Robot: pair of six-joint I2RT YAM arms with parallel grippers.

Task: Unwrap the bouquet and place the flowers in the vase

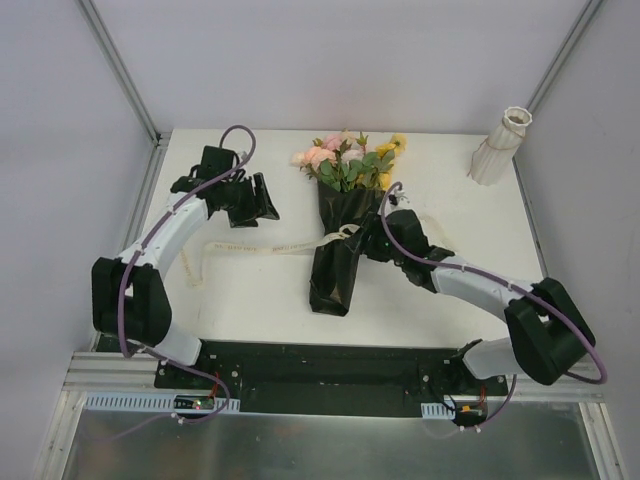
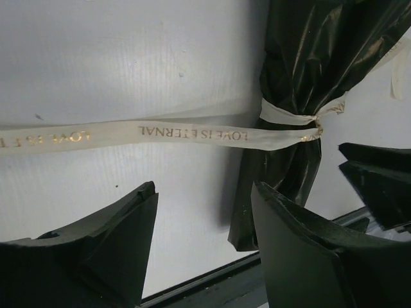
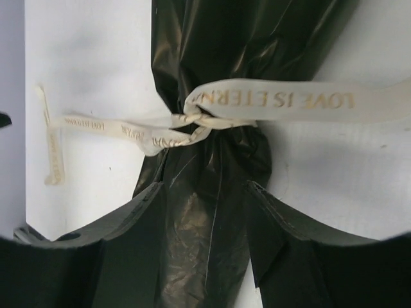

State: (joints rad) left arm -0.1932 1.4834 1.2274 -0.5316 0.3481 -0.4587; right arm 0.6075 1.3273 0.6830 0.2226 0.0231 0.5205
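The bouquet (image 1: 340, 240) lies mid-table in its black wrap (image 3: 212, 51), flowers (image 1: 345, 160) pointing to the far side. A cream ribbon (image 2: 192, 133) is still knotted round the wrap, and one long tail runs left across the table (image 1: 270, 246). My left gripper (image 1: 262, 200) hangs open left of the bouquet, nothing between its fingers (image 2: 204, 192). My right gripper (image 1: 378, 235) is open at the bouquet's right side. In its wrist view the fingers (image 3: 204, 189) straddle the wrap just below the knot (image 3: 192, 120) without pinching it. The white ribbed vase (image 1: 500, 147) stands at the far right corner.
White walls and metal frame posts (image 1: 120, 70) close in the table's left, far and right sides. A black base plate (image 1: 320, 360) runs along the near edge. The ribbon's other long tail lies right of the bouquet (image 3: 54, 147).
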